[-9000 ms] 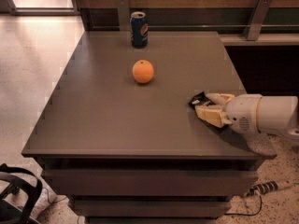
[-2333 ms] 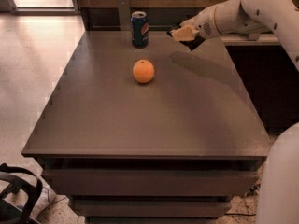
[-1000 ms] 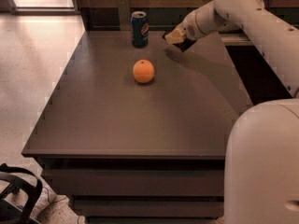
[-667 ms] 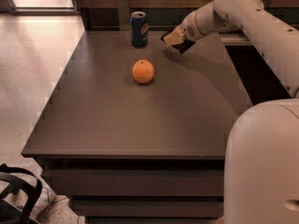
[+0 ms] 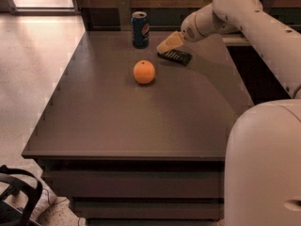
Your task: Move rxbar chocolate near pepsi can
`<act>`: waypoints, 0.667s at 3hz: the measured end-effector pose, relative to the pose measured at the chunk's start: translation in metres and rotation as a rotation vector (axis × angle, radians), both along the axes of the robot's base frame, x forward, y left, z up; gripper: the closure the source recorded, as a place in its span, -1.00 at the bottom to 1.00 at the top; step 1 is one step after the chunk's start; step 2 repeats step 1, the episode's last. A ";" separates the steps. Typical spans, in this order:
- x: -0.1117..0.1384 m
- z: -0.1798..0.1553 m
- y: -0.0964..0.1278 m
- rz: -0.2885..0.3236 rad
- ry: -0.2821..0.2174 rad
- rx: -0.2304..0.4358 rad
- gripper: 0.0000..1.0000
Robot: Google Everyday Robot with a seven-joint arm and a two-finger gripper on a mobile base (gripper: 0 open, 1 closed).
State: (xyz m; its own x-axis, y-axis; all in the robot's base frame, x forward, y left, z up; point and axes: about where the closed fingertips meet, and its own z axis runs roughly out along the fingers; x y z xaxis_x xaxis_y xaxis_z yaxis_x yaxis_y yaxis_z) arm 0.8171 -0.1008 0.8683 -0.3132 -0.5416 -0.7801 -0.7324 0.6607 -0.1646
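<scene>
The rxbar chocolate [image 5: 175, 57], a flat black bar with white lettering, lies on the dark table [image 5: 117, 121] at the back, a little right of the pepsi can [image 5: 139, 29]. The can stands upright near the table's back edge. My gripper [image 5: 168, 44] reaches in from the right. It sits right above the bar's left end, touching it or nearly so, about a can's width from the can.
A round orange [image 5: 144, 72] sits on the table in front of the can and left of the bar. My white arm [image 5: 254, 22] spans the back right, and my base [image 5: 263, 164] fills the front right. A wall runs behind the table.
The gripper has opened and let go of the bar. The bar was held in the air before and now lies flat on the table near the can.
</scene>
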 end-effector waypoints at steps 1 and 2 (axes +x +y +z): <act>0.000 0.000 0.000 0.000 0.000 0.000 -1.00; 0.000 0.000 0.000 0.000 0.000 0.000 -1.00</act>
